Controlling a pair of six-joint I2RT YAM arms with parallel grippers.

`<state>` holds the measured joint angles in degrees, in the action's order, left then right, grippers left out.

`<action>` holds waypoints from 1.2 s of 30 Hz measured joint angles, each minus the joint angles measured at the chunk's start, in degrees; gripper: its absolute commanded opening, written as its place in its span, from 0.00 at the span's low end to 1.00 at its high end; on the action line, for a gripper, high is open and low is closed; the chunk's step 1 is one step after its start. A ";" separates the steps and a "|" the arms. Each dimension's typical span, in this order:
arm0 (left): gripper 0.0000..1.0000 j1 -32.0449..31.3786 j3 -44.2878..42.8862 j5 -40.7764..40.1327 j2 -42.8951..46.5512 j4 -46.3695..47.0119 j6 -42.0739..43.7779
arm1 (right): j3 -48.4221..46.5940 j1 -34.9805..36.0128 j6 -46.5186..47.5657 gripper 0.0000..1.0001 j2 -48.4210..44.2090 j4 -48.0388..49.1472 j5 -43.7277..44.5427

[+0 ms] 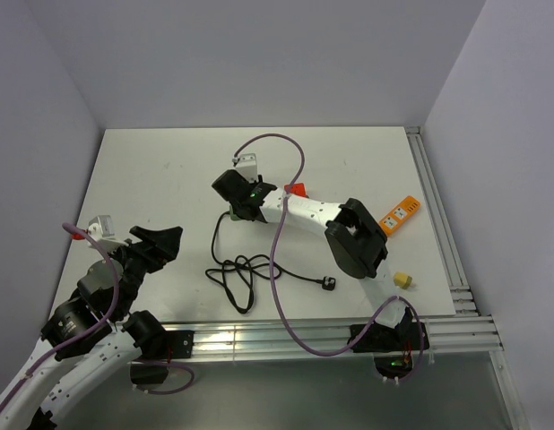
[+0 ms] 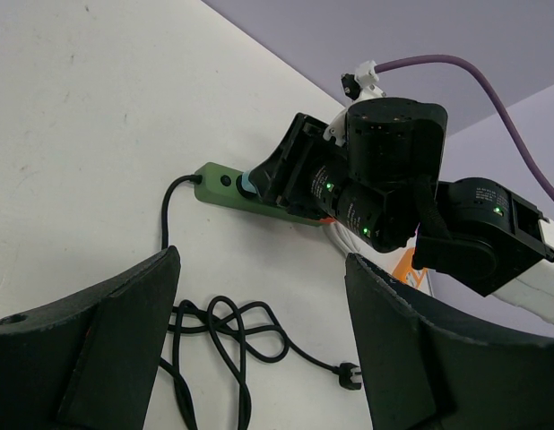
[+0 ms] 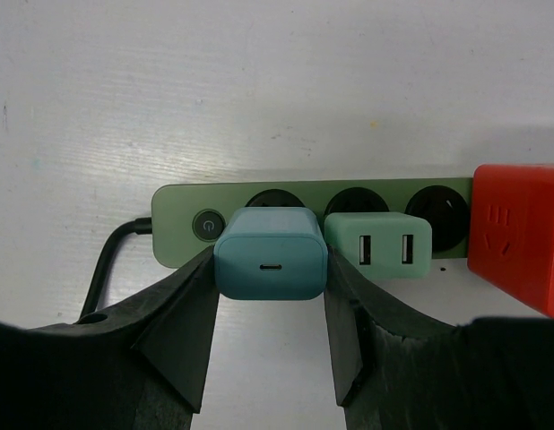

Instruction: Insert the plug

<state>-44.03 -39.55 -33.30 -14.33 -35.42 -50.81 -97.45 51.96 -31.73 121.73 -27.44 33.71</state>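
Right hand (image 3: 271,278): closed on teal charger plug (image 3: 271,253), which sat at first socket of green power strip (image 3: 180,240), beside the switch (image 3: 207,226); strip ran crosswise to the fingers (image 3: 183,313); seating depth unclear; left hand (image 2: 264,296) wide, farther off

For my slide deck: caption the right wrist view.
Right pincer grips a blue charger at a green power strip, beside a mint USB adapter.

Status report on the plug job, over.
Left gripper open, empty. Right gripper shut on blue charger at green power strip, first socket; seating unclear. Mint USB adapter close alongside.
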 measured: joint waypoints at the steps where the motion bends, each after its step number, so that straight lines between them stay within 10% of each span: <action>1: 0.80 0.00 0.00 0.00 0.00 0.00 0.00 | 0.00 0.04 -0.24 0.00 0.00 -0.13 0.13; 36: 0.80 0.00 0.02 0.04 0.00 -0.04 -1.01 | 0.87 0.46 -1.81 0.00 -0.55 -1.36 -0.39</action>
<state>-44.03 -39.53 -33.26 -14.33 -35.46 -51.81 -96.57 52.42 -33.54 121.19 -28.80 33.32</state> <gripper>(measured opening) 0.797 0.534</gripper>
